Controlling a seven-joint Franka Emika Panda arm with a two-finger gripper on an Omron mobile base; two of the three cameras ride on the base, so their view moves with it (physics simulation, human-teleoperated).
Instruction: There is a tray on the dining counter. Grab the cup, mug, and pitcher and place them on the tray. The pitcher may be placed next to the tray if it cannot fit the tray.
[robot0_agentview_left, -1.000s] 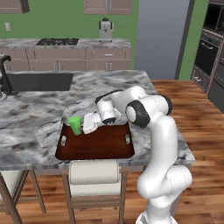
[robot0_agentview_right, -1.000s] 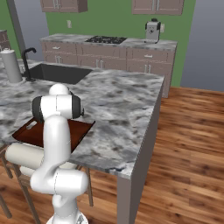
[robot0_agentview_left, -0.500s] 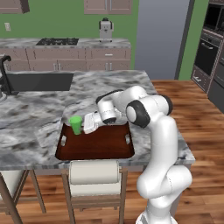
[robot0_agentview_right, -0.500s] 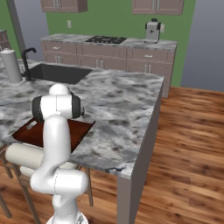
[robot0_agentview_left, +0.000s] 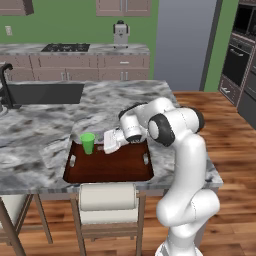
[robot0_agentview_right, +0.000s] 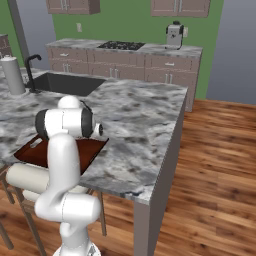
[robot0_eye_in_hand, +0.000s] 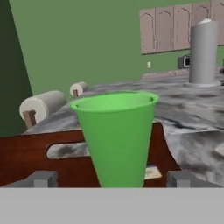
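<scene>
Cup (robot0_agentview_left: 88, 143): smooth bright green plastic, handleless, tapering to its base, upright at the far left corner of the tray (robot0_agentview_left: 109, 168). Tray flat, dark reddish-brown, low rim, rounded corners, cut-out handle slot at each short end; most of its floor is bare. It sits at the near edge of the grey-white marbled counter (robot0_agentview_left: 35, 139). Gripper (robot0_agentview_left: 105, 144) just right of cup, jaws spread wide, cup standing free between the tips (robot0_eye_in_hand: 44, 179)
</scene>
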